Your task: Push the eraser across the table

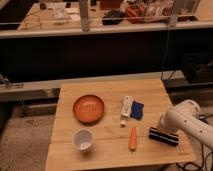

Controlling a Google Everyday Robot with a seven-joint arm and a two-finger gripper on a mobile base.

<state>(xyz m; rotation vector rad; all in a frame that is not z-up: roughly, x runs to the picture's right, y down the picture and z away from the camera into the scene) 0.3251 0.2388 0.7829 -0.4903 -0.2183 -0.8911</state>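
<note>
Nearest the bottom of the frame, on the wooden table (70, 150), a white cup (83, 139) stands at lower left and an orange marker-like stick (133, 138) lies just right of centre. To its right, near the lower right edge of the table, is a dark rectangular block (163, 136) that I take to be the eraser. The robot's white arm (187, 120) reaches in from the right edge of the frame, and its claw (162, 130) is coming down toward the block, apparently not yet touching it. Whether the fingers are spread or pinched, I cannot tell.

Going by this, the push looks not yet begun: the eraser is near one side of the table, with the whole width to its left not yet crossed. The approach is still under way; the sliding is yet to come.

Further back, mid-table, are an orange bowl (89, 108), a white tube-shaped item (126, 108) and a small blue thing (137, 110) just beside it. Beyond the table runs a dark barrier with a cluttered workspace behind.
</note>
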